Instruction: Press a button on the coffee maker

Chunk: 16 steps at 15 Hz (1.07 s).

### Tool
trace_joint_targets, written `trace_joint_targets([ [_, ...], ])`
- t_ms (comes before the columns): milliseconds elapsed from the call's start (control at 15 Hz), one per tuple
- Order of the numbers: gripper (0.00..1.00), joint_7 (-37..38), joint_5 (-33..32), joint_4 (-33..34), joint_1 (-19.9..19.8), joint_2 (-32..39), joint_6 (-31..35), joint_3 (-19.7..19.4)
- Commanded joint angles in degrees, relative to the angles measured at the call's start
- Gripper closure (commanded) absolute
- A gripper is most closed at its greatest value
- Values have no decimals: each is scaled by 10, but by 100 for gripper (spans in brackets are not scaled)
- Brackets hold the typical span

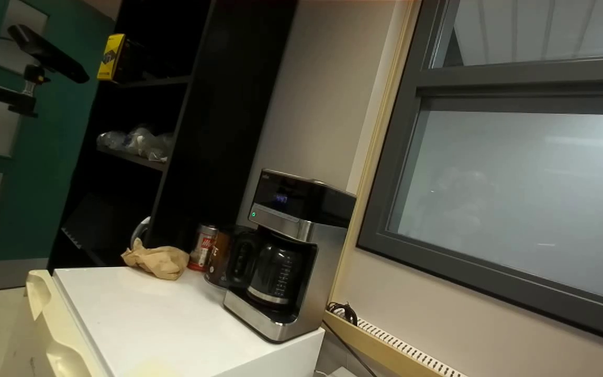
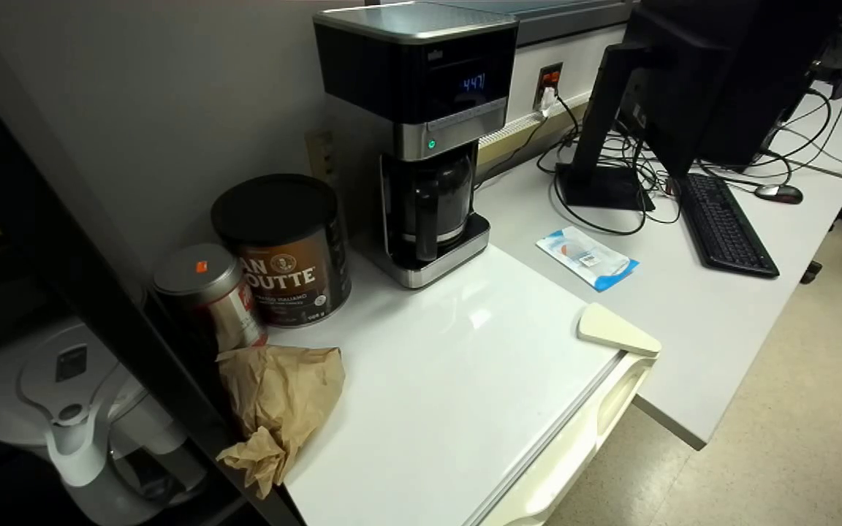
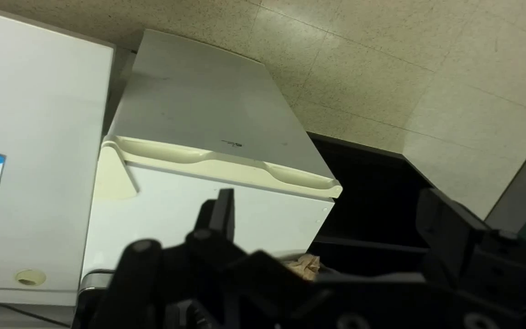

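Note:
The coffee maker, black and silver, stands upright on the white fridge top in both exterior views [image 1: 327,267] [image 2: 370,66]. Its blue display is lit and reads like 4:47. A green light glows on its silver control band [image 1: 280,220] [image 2: 465,126]. The dark glass carafe [image 1: 278,272] sits inside it. In the wrist view only an edge of what looks like the coffee maker [image 3: 96,279] shows at the lower left, mostly hidden behind my gripper. My gripper [image 3: 327,198] is open and empty, fingers wide apart, above the fridge top. It is out of both exterior views.
A brown paper bag [image 2: 286,402], a reddish can [image 2: 205,292] and a large coffee tin [image 2: 282,256] stand beside the coffee maker. A black shelf [image 1: 218,131] borders one side. A desk with a monitor [image 2: 684,88], keyboard [image 2: 728,223] and packet [image 2: 588,256] borders the other.

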Motion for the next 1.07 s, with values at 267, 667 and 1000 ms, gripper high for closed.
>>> trace_joint_targets([
  [267, 0, -1, -113, 38, -50, 131, 126, 33],
  [667, 46, 24, -227, 83, -107, 244, 240, 56],
  [1000, 85, 82, -350, 131, -173, 331, 337, 83],
])
